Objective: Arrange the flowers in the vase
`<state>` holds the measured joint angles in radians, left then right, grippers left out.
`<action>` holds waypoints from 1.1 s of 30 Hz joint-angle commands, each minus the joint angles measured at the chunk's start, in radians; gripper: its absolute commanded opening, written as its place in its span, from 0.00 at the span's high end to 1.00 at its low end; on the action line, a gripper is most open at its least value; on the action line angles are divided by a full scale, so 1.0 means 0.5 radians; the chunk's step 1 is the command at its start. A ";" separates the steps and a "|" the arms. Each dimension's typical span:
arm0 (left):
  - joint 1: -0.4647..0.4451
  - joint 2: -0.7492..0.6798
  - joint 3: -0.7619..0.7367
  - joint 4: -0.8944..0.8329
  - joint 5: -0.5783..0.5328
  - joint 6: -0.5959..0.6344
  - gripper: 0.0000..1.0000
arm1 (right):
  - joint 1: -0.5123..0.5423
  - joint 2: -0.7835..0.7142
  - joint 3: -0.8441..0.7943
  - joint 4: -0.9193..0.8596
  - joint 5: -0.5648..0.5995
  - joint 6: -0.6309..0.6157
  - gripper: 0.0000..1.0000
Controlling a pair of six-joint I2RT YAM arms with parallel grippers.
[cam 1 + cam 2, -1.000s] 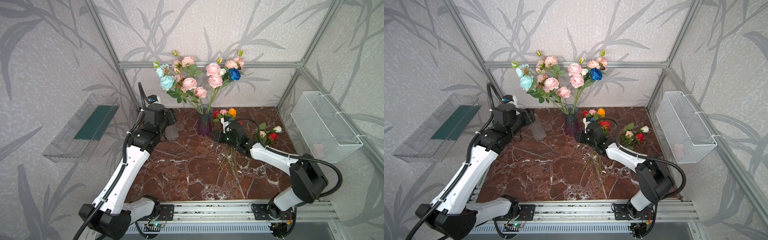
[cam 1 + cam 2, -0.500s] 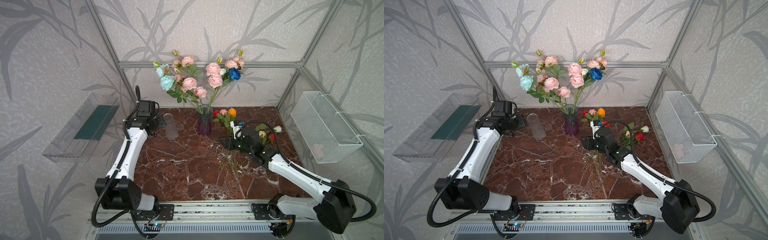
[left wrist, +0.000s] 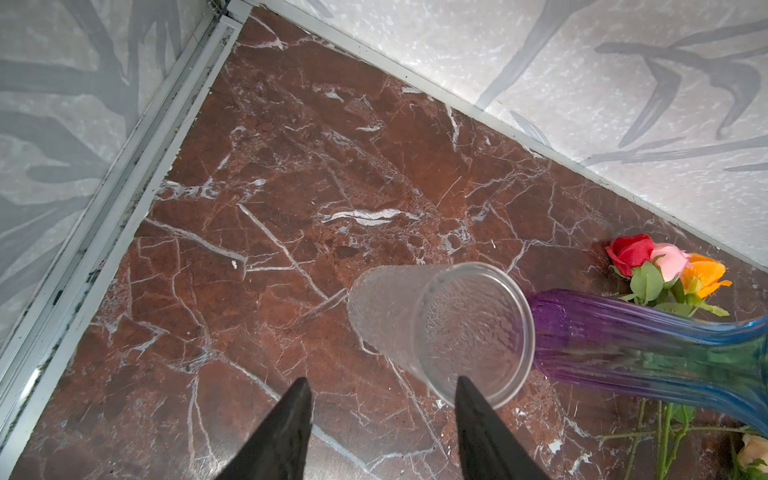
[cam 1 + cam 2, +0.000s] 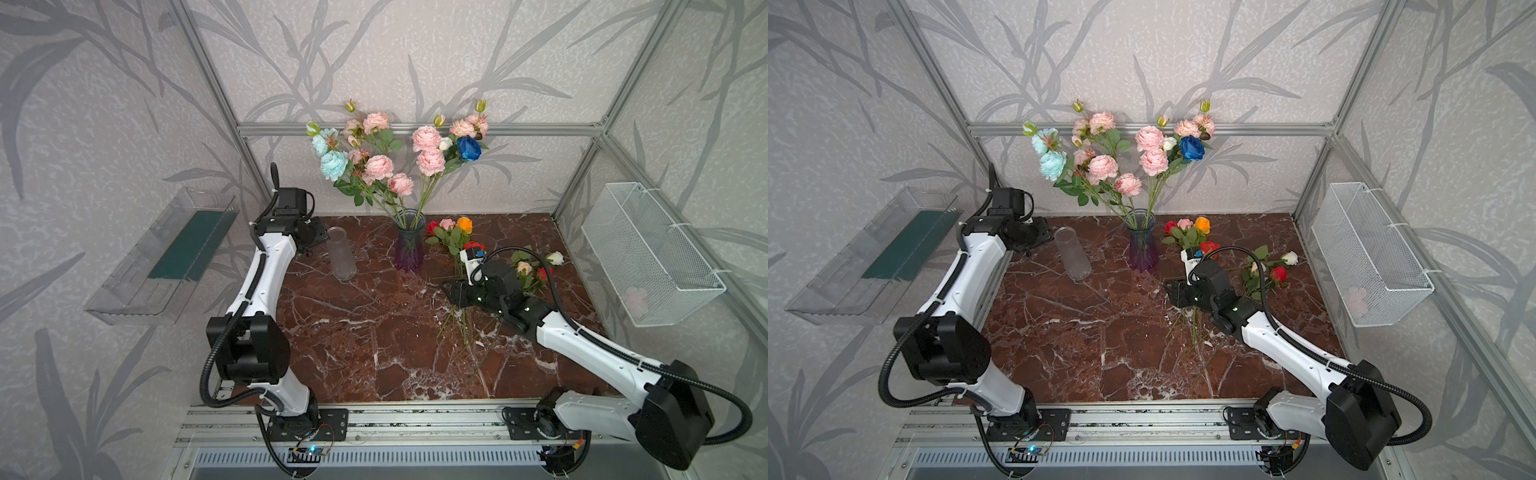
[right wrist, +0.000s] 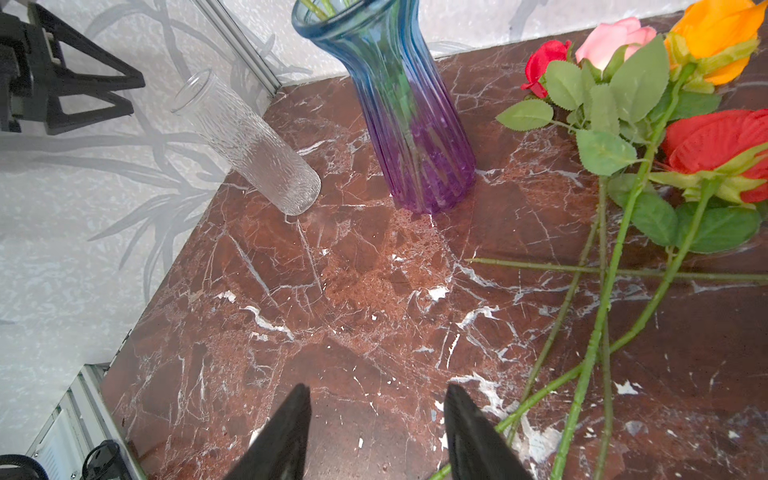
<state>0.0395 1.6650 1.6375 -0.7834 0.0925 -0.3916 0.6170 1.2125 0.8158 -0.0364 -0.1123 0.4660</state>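
left end effector (image 3: 383, 380) open, empty, clear glass tube (image 3: 440, 332) just ahead of one finger, right end effector (image 5: 377, 387) open, empty, well above table (image 5: 332, 291), loose roses (image 5: 715, 141) with crossed stems just beside it, purple vase (image 4: 408, 249) mid-table holding pink, turquoise, blue flowers (image 4: 378, 166), tube near vase

bright even light, sharp, soft shadows

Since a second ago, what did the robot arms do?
The left gripper came down near the clear glass. The right gripper backed away from the purple vase toward the front. Both are open, holding nothing. The glass, vase, its bouquet and the loose roses stayed put.
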 commanded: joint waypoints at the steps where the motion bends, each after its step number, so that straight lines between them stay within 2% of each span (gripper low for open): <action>1: 0.007 0.070 0.114 -0.031 0.025 0.061 0.44 | -0.026 -0.057 -0.035 0.004 0.026 -0.042 0.47; 17: 0.007 0.341 0.231 -0.032 0.045 0.087 0.50 | -0.095 -0.030 -0.122 0.090 -0.026 -0.002 0.47; 33: 0.007 0.480 0.357 -0.149 0.070 0.221 0.62 | -0.131 -0.047 -0.170 0.113 -0.062 0.013 0.47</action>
<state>0.0399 1.8923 1.7817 -0.8127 0.1291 -0.3199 0.5568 1.2041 0.7425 -0.0021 -0.1314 0.4671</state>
